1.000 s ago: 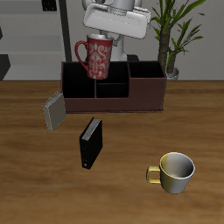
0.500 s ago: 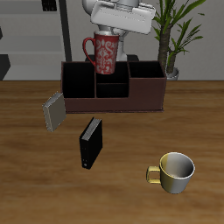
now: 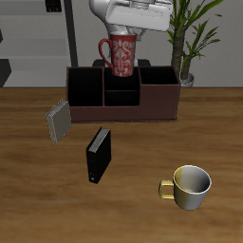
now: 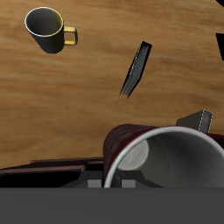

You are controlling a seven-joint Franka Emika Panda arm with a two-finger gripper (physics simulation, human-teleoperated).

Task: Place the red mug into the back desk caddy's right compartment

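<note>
My gripper point(image 3: 122, 38) is shut on the red mug point(image 3: 121, 55), a red mug with a pale pattern and a loop handle. It holds the mug upright in the air above the back desk caddy point(image 3: 121, 110), over its small middle slots. The caddy is a long dark maroon box at the table's back. Its right compartment point(image 3: 159, 80), the wide end bay nearest the plant, holds nothing that I can see. In the wrist view the mug's grey inside and rim point(image 4: 166, 159) fill the near field, with a caddy wall point(image 4: 44, 166) beside it.
A cream mug point(image 3: 191, 184) stands near the table's front edge and also shows in the wrist view point(image 4: 45, 28). A black book point(image 3: 99, 155) and a grey book point(image 3: 59, 121) stand in front of the caddy. A potted plant point(image 3: 188, 38) stands behind the caddy's end.
The gripper has carried the red mug sideways along the caddy, from above the far end bay to above the middle slots, toward the plant. Nothing else moved.
</note>
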